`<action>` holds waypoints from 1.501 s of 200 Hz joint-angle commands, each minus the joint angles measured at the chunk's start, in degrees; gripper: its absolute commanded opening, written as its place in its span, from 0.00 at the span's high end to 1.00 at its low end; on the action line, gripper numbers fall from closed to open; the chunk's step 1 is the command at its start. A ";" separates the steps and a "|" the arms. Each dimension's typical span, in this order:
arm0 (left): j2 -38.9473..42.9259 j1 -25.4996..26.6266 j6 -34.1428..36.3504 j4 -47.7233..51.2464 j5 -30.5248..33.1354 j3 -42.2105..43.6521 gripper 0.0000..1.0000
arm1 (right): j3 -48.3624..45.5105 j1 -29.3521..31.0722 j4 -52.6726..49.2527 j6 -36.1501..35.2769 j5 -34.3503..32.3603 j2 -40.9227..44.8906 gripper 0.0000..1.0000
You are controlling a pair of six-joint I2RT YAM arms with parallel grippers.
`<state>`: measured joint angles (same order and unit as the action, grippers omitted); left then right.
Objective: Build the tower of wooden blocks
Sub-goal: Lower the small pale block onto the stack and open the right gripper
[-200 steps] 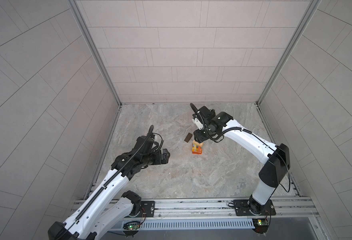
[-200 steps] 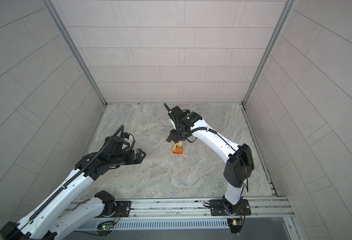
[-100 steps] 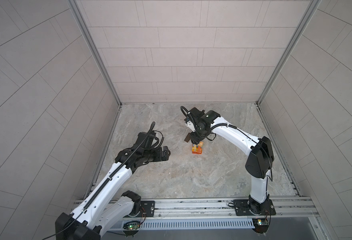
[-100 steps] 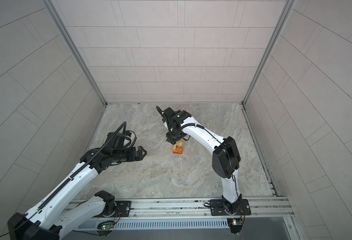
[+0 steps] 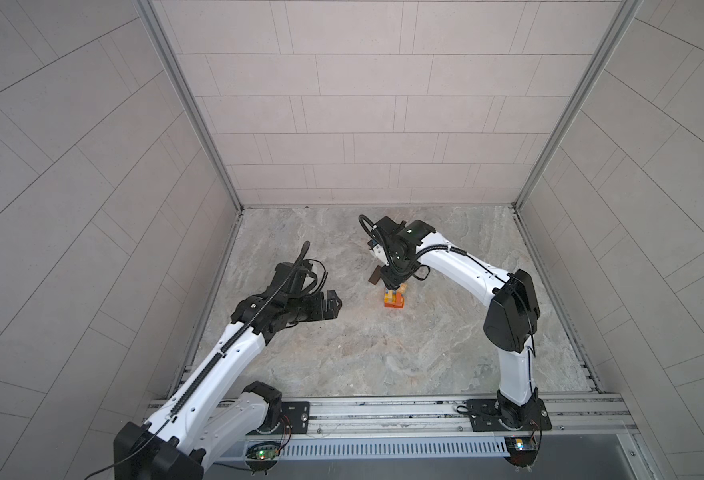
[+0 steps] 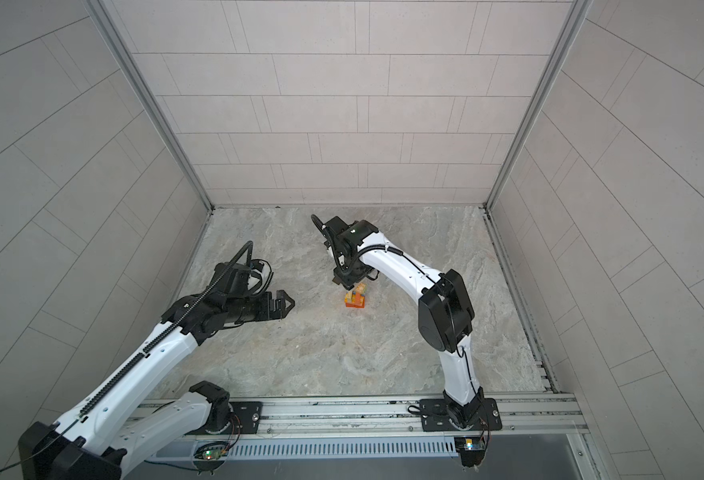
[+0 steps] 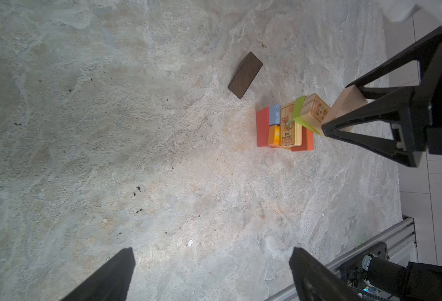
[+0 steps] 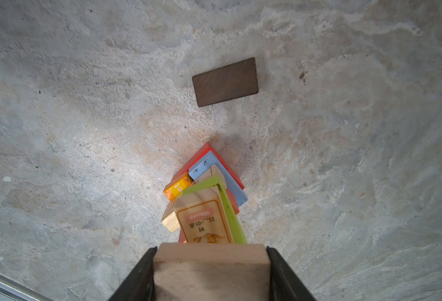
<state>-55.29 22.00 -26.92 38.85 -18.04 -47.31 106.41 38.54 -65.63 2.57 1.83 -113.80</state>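
We are looking at the tower (image 7: 285,127) standing near the middle of the floor (image 5: 362,353), a little toward its back edge: red at the base, blue and orange above, then printed tan, with green and tan bricks on top. We are holding a plain tan brick (image 8: 210,271) in the right gripper (image 8: 210,276), jaws clamped on its sides, right beside the tower's top; we judge it the next layer. One brown brick (image 8: 225,81) is lying flat on the floor near the tower, still to be stacked. The left gripper (image 7: 212,276) is hovering well apart, jaws spread and empty. In both top views the right gripper is hiding the tower's top, so we cannot tell whether the held brick is touching it.
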 commanded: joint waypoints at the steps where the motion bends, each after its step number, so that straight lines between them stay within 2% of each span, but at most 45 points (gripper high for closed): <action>1: 0.92 -0.33 1.03 -0.62 0.02 0.68 0.00 | 0.03 -0.19 -1.13 -1.11 -0.86 -0.72 0.50; 107: 1.32 -0.29 1.08 -0.81 -0.14 0.83 0.00 | -1.19 -0.25 -0.38 -1.36 0.29 -1.78 0.44; 178: 1.29 -0.29 1.05 -0.70 0.03 0.89 0.00 | -2.09 -0.26 0.59 -1.37 -0.57 -0.57 0.26; 236: 1.12 -0.29 1.21 -0.72 0.46 0.79 0.00 | -2.26 -0.23 0.89 -1.40 -0.68 0.76 0.20; 288: -0.34 -0.38 2.93 0.25 1.08 -0.97 0.00 | -3.70 -0.73 4.04 -0.55 0.90 7.05 0.18; 300: -1.60 -0.39 3.36 0.55 0.82 -2.02 0.04 | -5.10 -1.16 5.80 -0.04 2.34 9.99 0.18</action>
<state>-55.18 21.98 -25.50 38.85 -17.78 -47.29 102.91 38.11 -62.30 1.80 2.55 -111.42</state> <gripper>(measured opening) 0.986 0.817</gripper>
